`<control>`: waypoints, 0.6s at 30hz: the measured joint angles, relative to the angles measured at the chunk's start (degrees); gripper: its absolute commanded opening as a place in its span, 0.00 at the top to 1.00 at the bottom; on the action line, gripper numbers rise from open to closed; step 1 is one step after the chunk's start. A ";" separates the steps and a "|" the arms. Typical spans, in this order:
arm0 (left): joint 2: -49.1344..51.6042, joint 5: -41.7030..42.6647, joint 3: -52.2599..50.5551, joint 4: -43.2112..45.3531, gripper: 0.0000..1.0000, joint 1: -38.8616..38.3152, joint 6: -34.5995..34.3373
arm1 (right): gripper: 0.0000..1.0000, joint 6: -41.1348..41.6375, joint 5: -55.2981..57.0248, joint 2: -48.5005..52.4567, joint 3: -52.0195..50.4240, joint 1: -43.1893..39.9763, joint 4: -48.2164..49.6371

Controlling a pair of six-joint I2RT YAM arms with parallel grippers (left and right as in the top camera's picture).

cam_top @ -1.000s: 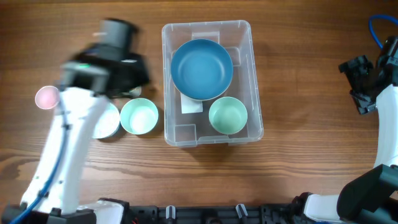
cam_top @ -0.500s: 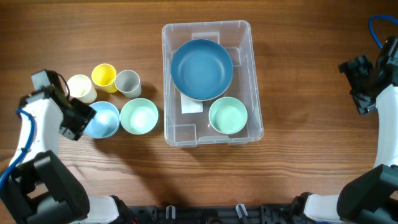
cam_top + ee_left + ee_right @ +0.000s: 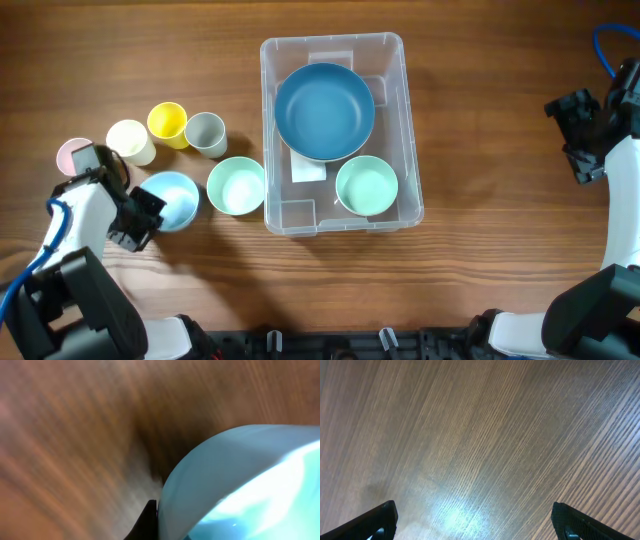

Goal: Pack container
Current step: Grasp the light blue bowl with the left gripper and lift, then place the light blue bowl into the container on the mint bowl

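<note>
Left of the container (image 3: 388,62), left fingers (image 3: 146,525) apparently touch a blue bowl (image 3: 172,197).

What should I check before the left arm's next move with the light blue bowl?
1. Left gripper at the rim of the light blue plastic bowl: ok.
2. Grip shut on it: ok, though the left wrist view is blurred.
3. Way to the clear rectangular plastic container: not ok; the pale mint bowl stands between, so lift over it.
4. Free floor inside: not ok; the large dark blue bowl and the green bowl cover most; probably stack.
5. Right gripper open, far off: ok.
</note>
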 measured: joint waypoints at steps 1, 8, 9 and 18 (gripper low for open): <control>-1.36 -0.50 0.72 -2.73 0.96 0.66 0.00 | 0.00 0.00 0.00 0.00 0.00 0.00 -0.04; -16.48 -0.55 17.75 -15.78 0.96 -1.27 2.14 | 0.00 0.00 0.00 0.00 0.00 0.00 -0.02; -18.86 0.81 20.24 -15.43 0.96 -5.18 2.86 | 0.00 0.00 0.00 0.00 0.00 0.00 0.00; -13.38 3.56 21.99 4.42 0.96 -46.60 7.89 | 0.00 0.00 0.00 0.00 0.00 0.00 0.00</control>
